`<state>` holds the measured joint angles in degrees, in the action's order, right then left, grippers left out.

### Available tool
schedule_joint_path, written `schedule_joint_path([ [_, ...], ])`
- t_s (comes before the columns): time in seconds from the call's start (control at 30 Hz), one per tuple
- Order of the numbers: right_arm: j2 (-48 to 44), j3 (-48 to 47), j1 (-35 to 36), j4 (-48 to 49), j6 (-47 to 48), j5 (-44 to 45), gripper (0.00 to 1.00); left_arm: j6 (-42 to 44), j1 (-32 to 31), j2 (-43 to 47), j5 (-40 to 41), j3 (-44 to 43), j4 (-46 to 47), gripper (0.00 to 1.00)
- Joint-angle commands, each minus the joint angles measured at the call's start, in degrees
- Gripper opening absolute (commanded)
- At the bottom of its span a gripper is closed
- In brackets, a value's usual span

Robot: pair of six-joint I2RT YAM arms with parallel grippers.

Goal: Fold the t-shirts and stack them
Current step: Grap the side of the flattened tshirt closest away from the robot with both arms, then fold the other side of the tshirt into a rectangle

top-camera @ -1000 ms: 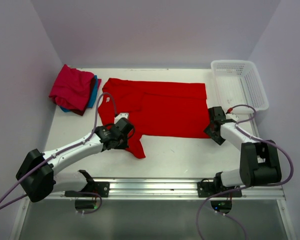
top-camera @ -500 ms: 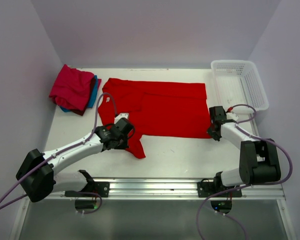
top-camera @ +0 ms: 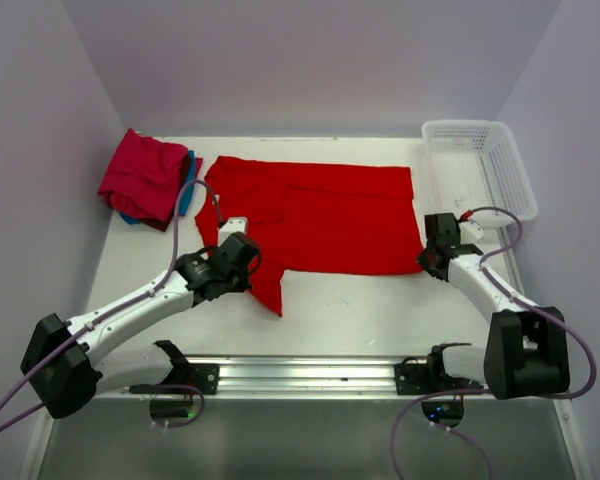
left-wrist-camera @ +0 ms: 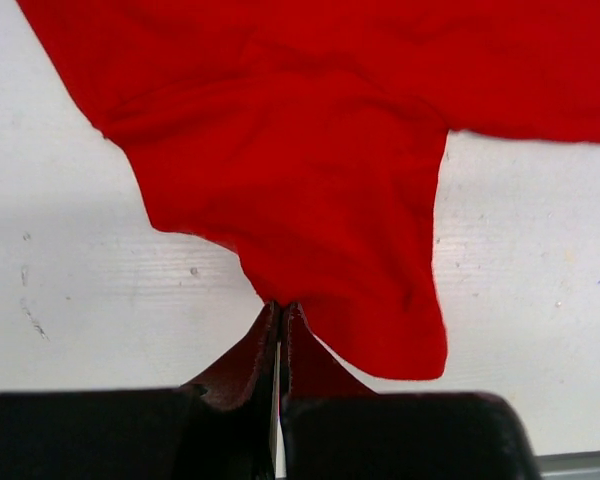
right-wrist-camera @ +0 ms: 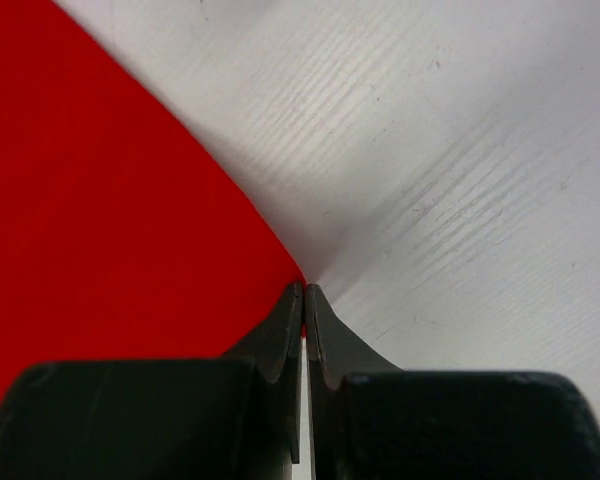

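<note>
The large bright red t-shirt point(top-camera: 330, 215) lies spread across the middle of the table. My left gripper point(top-camera: 252, 262) is shut on its near left part by the sleeve point(left-wrist-camera: 310, 230), which hangs in folds from the jaws. My right gripper point(top-camera: 427, 262) is shut on the shirt's near right corner point(right-wrist-camera: 120, 200). A crimson-pink t-shirt point(top-camera: 142, 178) lies bunched on a teal-blue t-shirt point(top-camera: 188, 185) at the back left.
A white mesh basket point(top-camera: 477, 168) stands at the back right. The side walls stand close on both sides, and a metal rail point(top-camera: 310, 375) runs along the near edge.
The right gripper closed on the shirt's near right corner. The left arm shifted left and back, pulling the sleeve's flap with it.
</note>
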<state>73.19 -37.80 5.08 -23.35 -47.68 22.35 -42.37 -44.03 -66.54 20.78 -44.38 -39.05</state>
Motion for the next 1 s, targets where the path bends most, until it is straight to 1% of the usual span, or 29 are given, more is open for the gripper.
schedule_joint_path([
  [0.0,-1.91,-2.44,-0.25,-1.52,1.98,1.47,0.00,1.67,2.10,3.17,5.85,-2.90,2.74,0.00],
  [0.1,-0.51,-4.99,-0.33,-1.08,2.94,1.38,0.00,5.97,6.40,3.35,5.59,-3.52,7.22,0.00],
  [0.13,1.15,-5.87,-0.34,-0.91,3.21,1.21,0.00,7.98,8.85,2.92,5.42,-3.95,8.45,0.00],
  [0.23,5.02,-9.56,-0.33,-0.29,4.00,0.68,0.00,10.89,12.03,-0.68,5.06,-5.97,11.70,0.00],
  [0.27,8.25,-10.62,-0.25,0.15,4.17,0.50,0.00,11.51,12.39,-1.74,5.06,-6.42,13.63,0.00],
  [0.3,9.68,-12.54,-0.25,0.32,4.52,0.15,0.00,11.96,12.74,-4.01,4.89,-6.94,14.34,0.00],
  [0.47,18.46,-17.74,-0.25,1.73,4.88,0.15,0.00,13.10,17.04,-9.21,1.73,-9.93,20.31,0.00],
  [0.57,21.46,-20.90,-0.33,1.47,5.23,0.41,0.00,13.28,19.59,-11.76,0.41,-12.74,22.17,0.00],
  [0.7,24.98,-24.85,-0.33,1.38,5.84,1.38,0.00,14.07,21.79,-15.62,0.50,-17.48,21.91,0.00],
  [0.83,27.18,-28.20,-0.34,0.50,6.90,2.87,0.00,14.59,24.77,-17.91,-1.08,-21.96,22.17,0.00],
  [0.97,28.41,-31.27,-0.51,-0.73,7.60,3.93,0.00,15.12,26.28,-21.16,-1.70,-25.49,21.82,0.00],
])
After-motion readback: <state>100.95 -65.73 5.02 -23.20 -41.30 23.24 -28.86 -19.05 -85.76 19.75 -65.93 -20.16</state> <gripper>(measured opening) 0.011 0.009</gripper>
